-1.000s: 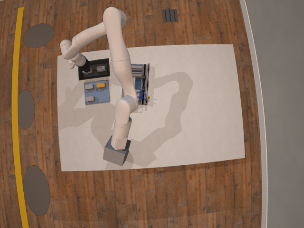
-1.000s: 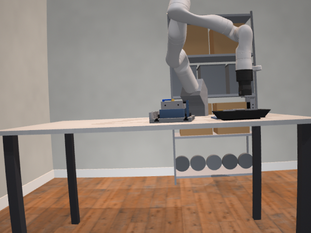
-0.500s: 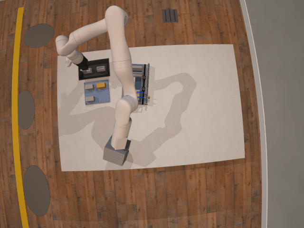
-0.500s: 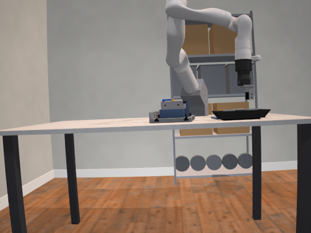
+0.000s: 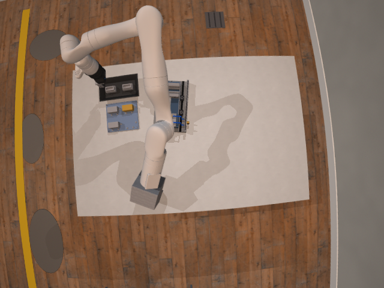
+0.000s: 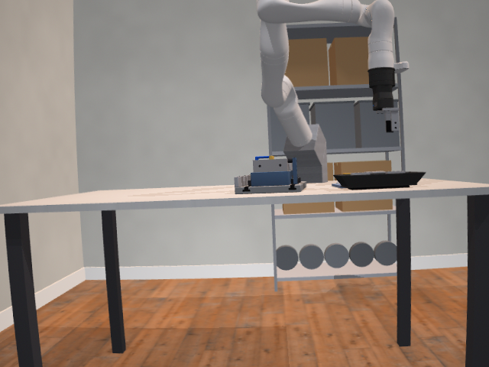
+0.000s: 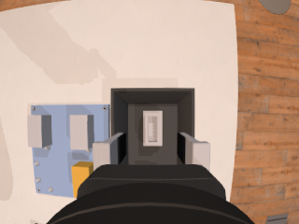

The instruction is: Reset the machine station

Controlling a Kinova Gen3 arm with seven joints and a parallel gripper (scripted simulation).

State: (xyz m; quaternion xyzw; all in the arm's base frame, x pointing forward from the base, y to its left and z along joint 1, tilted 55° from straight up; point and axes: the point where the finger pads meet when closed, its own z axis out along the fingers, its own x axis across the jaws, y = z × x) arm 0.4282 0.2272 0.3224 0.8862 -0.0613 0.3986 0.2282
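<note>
Workshop: bench vise (image 6: 270, 176), storage rack (image 6: 402, 130) of boxes, yellow floor line (image 5: 19, 149).

Grey walls, plank floor (image 6: 237, 316) — a shelf rack (image 6: 402, 130) behind the black-legged table (image 6: 157, 197).

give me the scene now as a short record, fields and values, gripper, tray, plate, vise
gripper: open, holds nothing, above the tray's end
tray: black, two pocketed parts lying flat, pockets up
plate: two gray blanks and one brass blank lying flat
vise: partly hidden by the arm from above; whether a blank sits between the jaws cannot be told
table: holds tray, plate, vise and arm base
shelf: behind the table, with boxes
</note>
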